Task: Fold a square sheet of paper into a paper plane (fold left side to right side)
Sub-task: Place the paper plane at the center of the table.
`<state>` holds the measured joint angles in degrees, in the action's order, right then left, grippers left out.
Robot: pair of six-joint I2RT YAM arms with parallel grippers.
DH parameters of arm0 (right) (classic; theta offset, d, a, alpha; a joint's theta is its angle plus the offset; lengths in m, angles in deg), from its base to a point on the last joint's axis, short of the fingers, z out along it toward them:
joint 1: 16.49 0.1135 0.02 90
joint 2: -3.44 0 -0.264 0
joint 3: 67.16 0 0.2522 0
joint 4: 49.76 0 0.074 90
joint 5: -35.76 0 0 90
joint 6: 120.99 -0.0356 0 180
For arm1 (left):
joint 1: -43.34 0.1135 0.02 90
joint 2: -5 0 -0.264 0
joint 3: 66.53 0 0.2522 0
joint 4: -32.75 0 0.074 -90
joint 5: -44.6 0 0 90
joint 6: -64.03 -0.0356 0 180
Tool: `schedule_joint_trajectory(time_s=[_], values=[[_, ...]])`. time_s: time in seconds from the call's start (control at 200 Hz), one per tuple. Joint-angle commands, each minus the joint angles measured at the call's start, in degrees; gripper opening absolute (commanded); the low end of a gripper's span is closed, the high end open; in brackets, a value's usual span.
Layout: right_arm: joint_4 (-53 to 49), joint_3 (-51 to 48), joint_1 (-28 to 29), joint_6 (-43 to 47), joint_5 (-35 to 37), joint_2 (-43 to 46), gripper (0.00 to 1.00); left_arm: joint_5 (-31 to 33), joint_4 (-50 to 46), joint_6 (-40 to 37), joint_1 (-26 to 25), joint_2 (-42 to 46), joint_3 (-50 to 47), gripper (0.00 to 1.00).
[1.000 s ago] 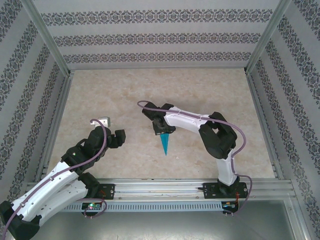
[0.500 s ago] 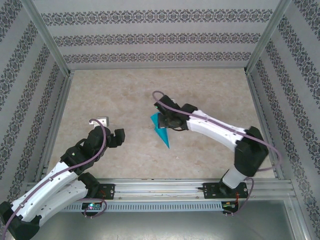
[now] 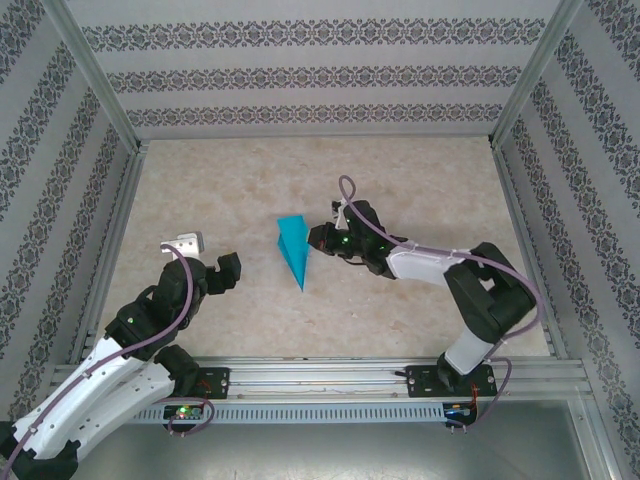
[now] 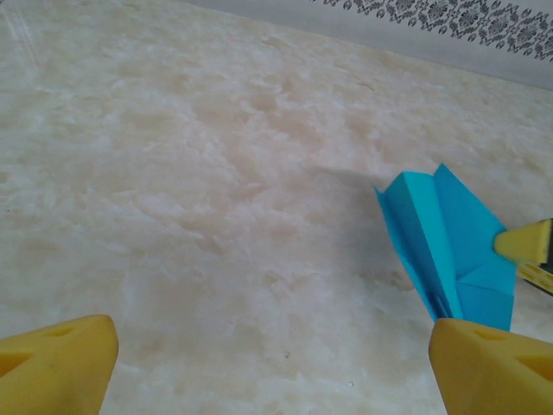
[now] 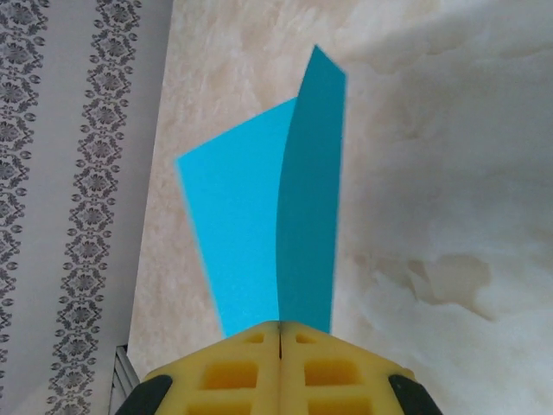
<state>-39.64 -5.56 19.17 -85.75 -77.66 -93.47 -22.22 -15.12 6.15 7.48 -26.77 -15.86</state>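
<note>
The paper plane (image 3: 293, 250) is a slim teal-blue dart, its point aimed at the near edge, at the middle of the table. My right gripper (image 3: 318, 240) is shut on its right rear edge. In the right wrist view the yellow pads (image 5: 259, 363) press together on the paper plane (image 5: 276, 225), whose two wings stand up from the pinch. My left gripper (image 3: 208, 255) stands open to the left, apart from the paper. In the left wrist view, the paper plane (image 4: 441, 233) lies right of my open left gripper (image 4: 272, 363), with a right fingertip (image 4: 523, 242) on its edge.
Patterned walls (image 3: 320, 75) and metal frame posts (image 3: 100, 90) enclose the beige marbled table (image 3: 230, 190). A metal rail (image 3: 320, 375) runs along the near edge by both arm bases. A worn patch (image 5: 449, 281) marks the tabletop near the plane.
The right arm has carried the paper plane leftward and lifted it higher over the table, gripper still shut on it. The left gripper has opened wider and shifted slightly left.
</note>
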Motion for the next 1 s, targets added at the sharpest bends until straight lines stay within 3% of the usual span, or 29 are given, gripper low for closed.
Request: schedule_joint_trajectory(time_s=[0.0, 0.255, 0.859, 0.994], values=[[9.1, -0.7, -0.1, -1.2, -1.9, -3.9, 0.00, 0.7, -2.5, 0.4, 0.9, 0.2, 1.2, 0.93], [9.6, -3.7, -1.3, 0.9, 0.4, -8.1, 0.00, -1.2, -1.0, 1.0, 0.9, -0.5, -0.4, 0.92], [5.3, -9.0, -2.8, 4.9, 4.1, -1.1, 0.00, -3.7, 1.8, 1.3, 0.9, -5.3, -0.6, 0.92], [4.5, -9.2, -2.9, 5.1, 4.3, -1.1, 0.05, -3.8, 2.0, 1.4, 0.9, -5.8, -0.5, 0.92]])
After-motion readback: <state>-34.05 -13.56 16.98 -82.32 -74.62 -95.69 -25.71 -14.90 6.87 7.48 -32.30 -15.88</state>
